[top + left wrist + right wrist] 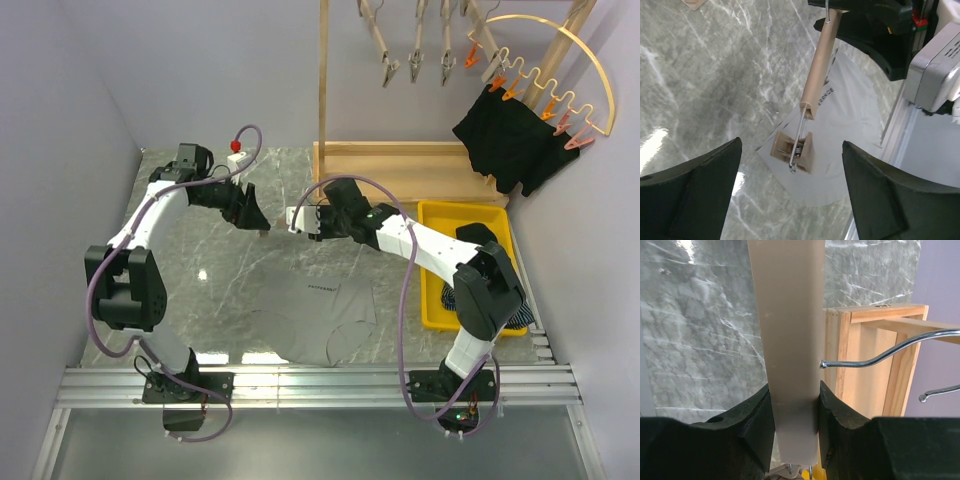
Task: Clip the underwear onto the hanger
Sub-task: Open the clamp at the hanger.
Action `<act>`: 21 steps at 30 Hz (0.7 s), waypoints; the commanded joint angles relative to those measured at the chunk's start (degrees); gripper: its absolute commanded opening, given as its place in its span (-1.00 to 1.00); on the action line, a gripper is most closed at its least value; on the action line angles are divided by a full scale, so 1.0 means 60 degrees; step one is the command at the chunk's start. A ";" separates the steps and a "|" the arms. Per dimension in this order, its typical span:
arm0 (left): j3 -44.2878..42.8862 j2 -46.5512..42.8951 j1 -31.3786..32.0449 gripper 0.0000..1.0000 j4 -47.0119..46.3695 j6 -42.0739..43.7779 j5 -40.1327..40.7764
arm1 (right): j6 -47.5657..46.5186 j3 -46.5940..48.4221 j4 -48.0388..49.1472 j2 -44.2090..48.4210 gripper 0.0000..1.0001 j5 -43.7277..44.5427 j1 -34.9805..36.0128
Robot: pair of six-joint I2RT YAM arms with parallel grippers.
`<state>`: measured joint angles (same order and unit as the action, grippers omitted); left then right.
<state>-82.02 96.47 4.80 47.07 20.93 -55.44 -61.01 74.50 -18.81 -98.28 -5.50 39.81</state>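
Marble table (200,255) with grey underwear (310,310) lying flat; we see the right gripper (795,407) clamped on the wooden hanger (790,340), the left gripper (254,214) spread wide near its clip (796,150).

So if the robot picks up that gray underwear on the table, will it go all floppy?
Probably floppy: the gray underwear lies flat and creased on the table, so it would likely droop from wherever it's pinched. It looks thin, so probably light. Pushed, it would likely bunch up.

The hanger (819,65) is showing smooth matt wood — its wire (800,132) is gleaming metal. The table (715,75) is shining, marble-glossy.
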 commanded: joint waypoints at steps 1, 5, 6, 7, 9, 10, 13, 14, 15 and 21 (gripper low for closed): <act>-0.0100 0.0240 0.0035 0.68 -0.0155 -0.0368 -0.0589 | -0.0231 -0.0126 0.0732 0.0355 -1.00 0.0403 0.0074; -0.0304 0.0475 0.0035 0.59 0.0094 -0.0324 -0.0677 | -0.0261 -0.0229 0.0951 0.0398 -1.00 0.0535 0.0088; -0.0319 0.0490 0.0035 0.58 0.0080 -0.0338 -0.0677 | -0.0246 -0.0229 0.0981 0.0413 -1.00 0.0535 0.0088; -0.0334 0.0533 0.0035 0.58 0.0051 -0.0397 -0.0706 | -0.0246 -0.0244 0.0996 0.0413 -1.00 0.0550 0.0074; -0.0378 0.0563 0.0035 0.54 -0.0052 -0.0529 -0.0735 | -0.0246 -0.0258 0.0996 0.0413 -1.00 0.0550 0.0088; -0.0393 0.0578 0.0035 0.48 -0.0081 -0.0587 -0.0750 | -0.0232 -0.0258 0.0996 0.0428 -1.00 0.0535 0.0074; -0.0393 0.0592 0.0035 0.41 -0.0154 -0.0719 -0.0809 | -0.0231 -0.0258 0.0981 0.0442 -1.00 0.0506 0.0088; -0.0407 0.0592 0.0035 0.39 -0.0169 -0.0748 -0.0823 | -0.0246 -0.0258 0.0981 0.0457 -1.00 0.0521 0.0103; -0.0422 0.0592 0.0035 0.39 -0.0155 -0.0763 -0.0809 | -0.0246 -0.0244 0.0923 0.0457 -1.00 0.0506 0.0103; -0.0422 0.0636 0.0035 0.38 -0.0257 -0.0866 -0.0809 | -0.0275 -0.0229 0.0850 0.0472 -1.00 0.0521 0.0132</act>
<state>-82.26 100.16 4.84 46.96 16.56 -58.28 -61.89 72.84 -15.79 -98.28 -2.74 40.03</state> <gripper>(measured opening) 0.695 0.408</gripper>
